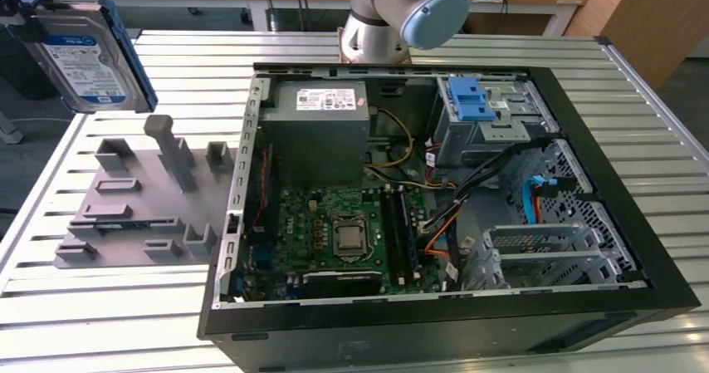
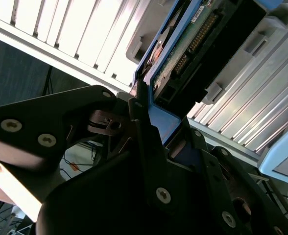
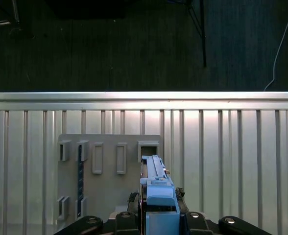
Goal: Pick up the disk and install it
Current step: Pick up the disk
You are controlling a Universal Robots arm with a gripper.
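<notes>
Hanging in mid-air at the upper left of the exterior view is the disk (image 1: 91,56), a flat rectangular silver hard drive with a white-and-blue label, framed by a blue plastic bracket. It stands on edge with the label facing the camera, well above the table and touching nothing below it. In the second wrist view the black gripper (image 2: 149,113) is clenched on the bracket's rim, its dark fingers (image 2: 137,105) pressing the blue plastic. The drive's circuit-board side (image 2: 195,41) is left free. That grip looks chosen to keep pressure off the label and the board. In the first wrist view the disk (image 3: 156,188) is seen edge-on.

Below the disk lies a grey moulded fixture plate (image 1: 131,211) with upright posts and slots. The height seems meant to keep the drive clear of those posts. To the right of the plate, filling the middle of the exterior view, lies an open black computer case (image 1: 443,336) on its side. Its interior faces up, so its bays can be reached from above. Inside are a grey power-supply box (image 1: 319,128), a green motherboard (image 1: 332,232) and blue plastic latch tabs (image 1: 471,99) on the metal drive cage. Everything rests on a ribbed metal table (image 1: 100,315).

Counted: one disk, one gripper, one fixture plate, one case, one power-supply box, two blue latch tabs.
</notes>
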